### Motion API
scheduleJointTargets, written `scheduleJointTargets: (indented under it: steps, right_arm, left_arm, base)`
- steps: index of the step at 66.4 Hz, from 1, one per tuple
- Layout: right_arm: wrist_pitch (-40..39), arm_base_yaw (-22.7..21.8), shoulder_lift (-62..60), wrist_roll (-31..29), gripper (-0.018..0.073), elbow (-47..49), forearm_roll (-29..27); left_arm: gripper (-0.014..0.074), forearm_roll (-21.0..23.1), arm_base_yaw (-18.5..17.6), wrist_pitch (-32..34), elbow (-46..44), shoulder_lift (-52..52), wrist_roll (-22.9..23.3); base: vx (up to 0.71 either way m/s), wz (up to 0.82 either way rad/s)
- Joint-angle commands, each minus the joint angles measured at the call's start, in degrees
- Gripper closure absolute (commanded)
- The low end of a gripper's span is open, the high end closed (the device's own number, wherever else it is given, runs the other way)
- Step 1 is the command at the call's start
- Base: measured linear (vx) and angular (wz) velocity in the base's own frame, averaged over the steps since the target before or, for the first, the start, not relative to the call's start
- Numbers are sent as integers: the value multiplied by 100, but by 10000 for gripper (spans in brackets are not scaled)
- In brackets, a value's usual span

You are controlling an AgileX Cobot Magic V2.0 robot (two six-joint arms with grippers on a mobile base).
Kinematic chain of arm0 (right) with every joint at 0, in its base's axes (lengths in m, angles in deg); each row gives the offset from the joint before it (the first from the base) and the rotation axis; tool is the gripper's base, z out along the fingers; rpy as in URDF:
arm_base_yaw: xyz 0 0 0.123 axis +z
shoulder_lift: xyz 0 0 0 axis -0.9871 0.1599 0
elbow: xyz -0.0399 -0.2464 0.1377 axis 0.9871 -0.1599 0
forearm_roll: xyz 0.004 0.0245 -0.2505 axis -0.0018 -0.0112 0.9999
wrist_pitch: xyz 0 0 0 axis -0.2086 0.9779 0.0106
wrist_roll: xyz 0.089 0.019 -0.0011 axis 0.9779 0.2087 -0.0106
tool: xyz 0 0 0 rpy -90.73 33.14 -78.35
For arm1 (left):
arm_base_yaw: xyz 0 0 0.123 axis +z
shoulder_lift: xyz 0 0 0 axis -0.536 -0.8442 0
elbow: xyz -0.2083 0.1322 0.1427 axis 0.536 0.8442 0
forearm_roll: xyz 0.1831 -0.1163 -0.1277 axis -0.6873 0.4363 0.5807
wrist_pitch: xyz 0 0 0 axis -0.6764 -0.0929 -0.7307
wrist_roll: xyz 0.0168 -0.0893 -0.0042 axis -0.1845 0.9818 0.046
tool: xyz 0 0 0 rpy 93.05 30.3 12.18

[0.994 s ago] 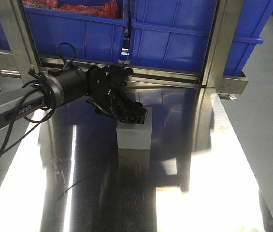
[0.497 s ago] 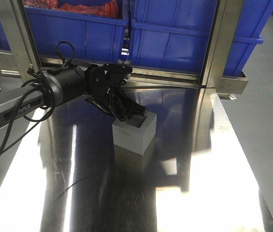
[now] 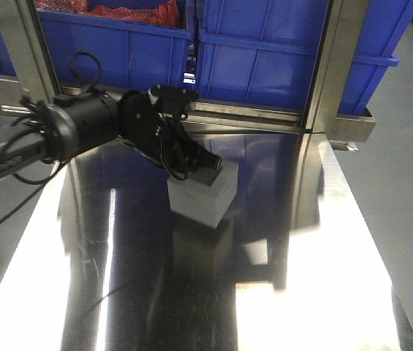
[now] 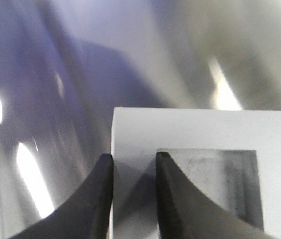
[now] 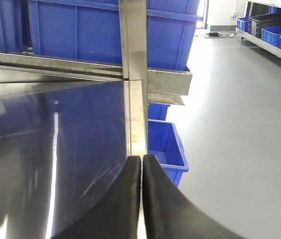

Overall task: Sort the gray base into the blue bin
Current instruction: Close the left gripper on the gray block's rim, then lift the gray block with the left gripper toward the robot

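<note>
Because the fingers (image 4: 93,199) of the left gripper (image 3: 205,167) clamp only one thin wall of the gray base (image 3: 199,196), which hangs tilted over the worktop (image 3: 323,278) short of the blue bin (image 3: 264,73), it may pivot and slip free.

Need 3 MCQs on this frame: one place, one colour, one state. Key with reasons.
1. Where does the left claw grip the gray base? A) across one wall, one finger in the recess B) around the whole block C) underneath
2. Colour of the bins behind it? A) red B) blue C) green
3. The right claw is: A) open B) shut on the gray base C) shut, empty
Key: A, fingers straddle one wall in the left wrist view; B, both crates are blue; C, its fingers meet with nothing between.
</note>
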Motion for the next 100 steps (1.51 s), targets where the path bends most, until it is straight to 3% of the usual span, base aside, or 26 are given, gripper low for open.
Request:
scheduleJointTargets:
  steps: [1,29,60,73,100]
  right_arm:
    - [-412,-14,103,-65,564,-11,43]
    - [-412,-14,103,-65,564,-11,43]
    - [-412,-14,103,-65,564,-11,43]
    - [-412,-14,103,-65,564,-11,43]
    - [-412,-14,103,-65,564,-11,43]
  left_arm:
    - [603,93,-76,950,219,928,9]
    - [603,137,-82,3213,3421,3645,15]
    - [603,148,-76,3669,5625,6654,36]
    - [603,312,-76,4144,6420,7877,36]
    - [603,287,-76,4063,6868,9169,36]
  base:
    - [0,0]
    - [0,0]
    - [0,0]
    - [0,0]
    - [0,0]
